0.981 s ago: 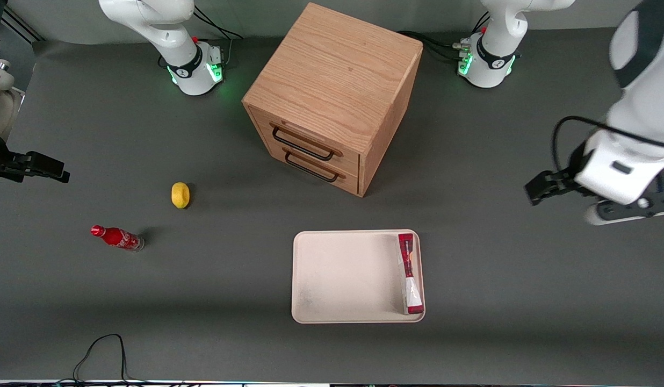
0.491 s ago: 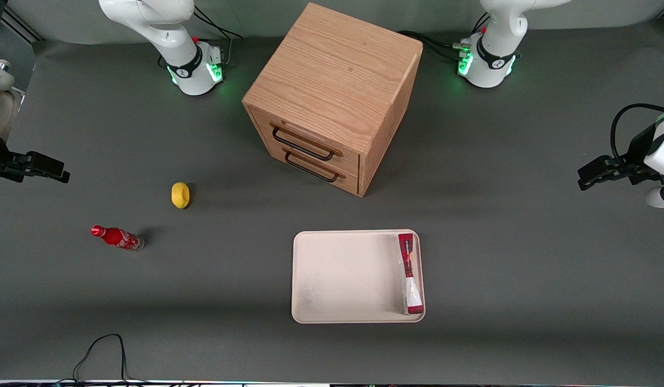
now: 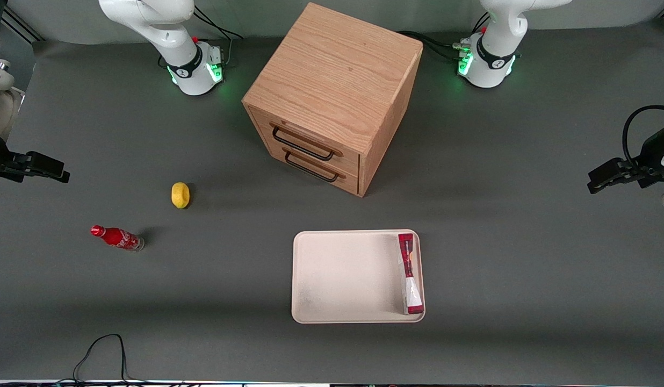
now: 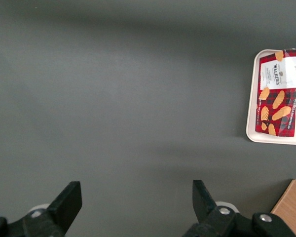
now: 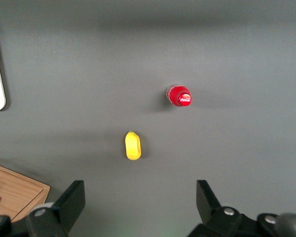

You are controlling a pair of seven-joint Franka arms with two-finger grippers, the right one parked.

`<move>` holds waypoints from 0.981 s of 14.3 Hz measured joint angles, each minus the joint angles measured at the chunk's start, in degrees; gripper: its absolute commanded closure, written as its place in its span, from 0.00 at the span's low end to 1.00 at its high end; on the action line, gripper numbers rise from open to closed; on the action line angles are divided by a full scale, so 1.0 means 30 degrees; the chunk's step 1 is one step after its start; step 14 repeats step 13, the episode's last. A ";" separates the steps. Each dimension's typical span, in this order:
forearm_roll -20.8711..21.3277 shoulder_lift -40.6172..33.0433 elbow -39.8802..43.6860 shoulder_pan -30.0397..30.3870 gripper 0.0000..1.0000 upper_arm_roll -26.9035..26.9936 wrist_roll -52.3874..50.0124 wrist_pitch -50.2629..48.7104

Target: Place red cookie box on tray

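Observation:
The red cookie box [image 3: 409,272] lies inside the cream-white tray [image 3: 343,277], along the short rim nearest the working arm's end. In the left wrist view the red cookie box [image 4: 277,94] shows its white patch and orange cookie print, resting on the tray [image 4: 252,118]. My gripper [image 3: 606,180] hangs high over bare table far toward the working arm's end, well apart from the tray. Its fingers [image 4: 69,200] stand wide apart with nothing between them; the gripper [image 4: 135,202] is open.
A wooden drawer cabinet [image 3: 332,97] with two handled drawers stands farther from the front camera than the tray. A yellow lemon [image 3: 180,194] and a small red Coca-Cola bottle [image 3: 117,237] lie toward the parked arm's end. A black cable [image 3: 103,349] loops at the near edge.
My gripper has pulled away from the tray toward the working arm's end of the table. The box and tray have stayed put.

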 measured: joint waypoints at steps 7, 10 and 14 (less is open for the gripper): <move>-0.0140 0.0000 -0.0086 -0.0013 0.00 -0.0447 0.0197 -0.0668; -0.0140 0.0000 -0.0108 0.0001 0.00 -0.0446 0.0334 -0.0771; -0.0142 -0.0004 -0.0108 0.0001 0.00 -0.0450 0.0481 -0.0964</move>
